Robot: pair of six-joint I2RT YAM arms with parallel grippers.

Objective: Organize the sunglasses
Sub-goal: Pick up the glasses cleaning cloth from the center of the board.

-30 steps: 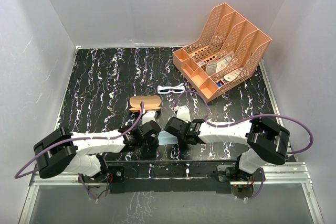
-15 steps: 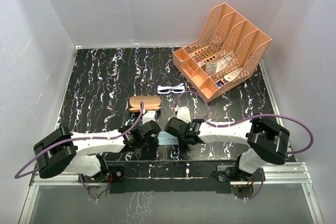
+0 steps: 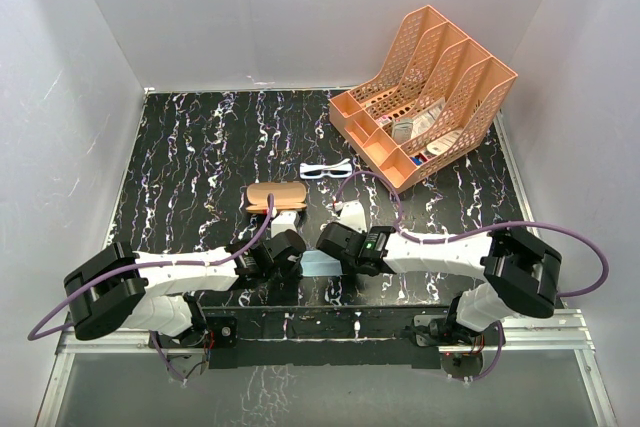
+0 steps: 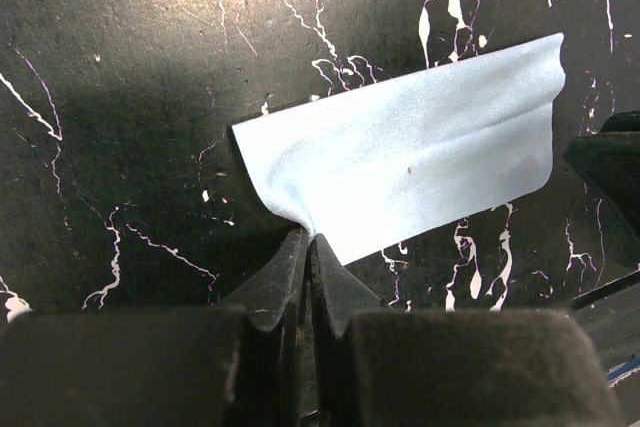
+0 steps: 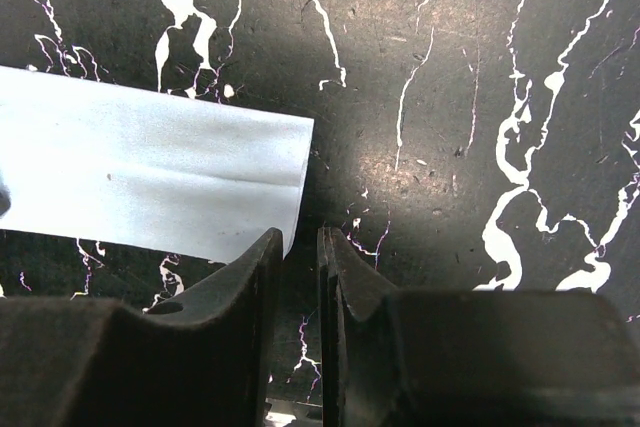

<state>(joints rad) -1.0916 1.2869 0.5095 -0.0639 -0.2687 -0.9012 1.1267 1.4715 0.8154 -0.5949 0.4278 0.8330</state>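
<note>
The sunglasses [image 3: 327,169], thin white frame with bluish lenses, lie on the black marbled table in front of the orange organizer, apart from both grippers. A light blue cloth [image 3: 322,264] lies folded near the front edge between the grippers. My left gripper [image 3: 298,258] is shut on the cloth's near corner, as the left wrist view shows [image 4: 308,235]; the cloth [image 4: 420,157] spreads away from it. My right gripper [image 5: 300,239] stands a narrow gap open, empty, right beside the other corner of the cloth [image 5: 150,167]. In the top view it [image 3: 327,250] sits at the cloth's right end.
A brown glasses case [image 3: 276,195] lies just behind the left gripper. An orange desk organizer [image 3: 425,87] holding several small items stands at the back right. White walls enclose the table on three sides.
My right arm has shifted to the right and its gripper has drawn slightly back from the cloth, so more of the cloth shows. The left arm and the sunglasses have not moved.
</note>
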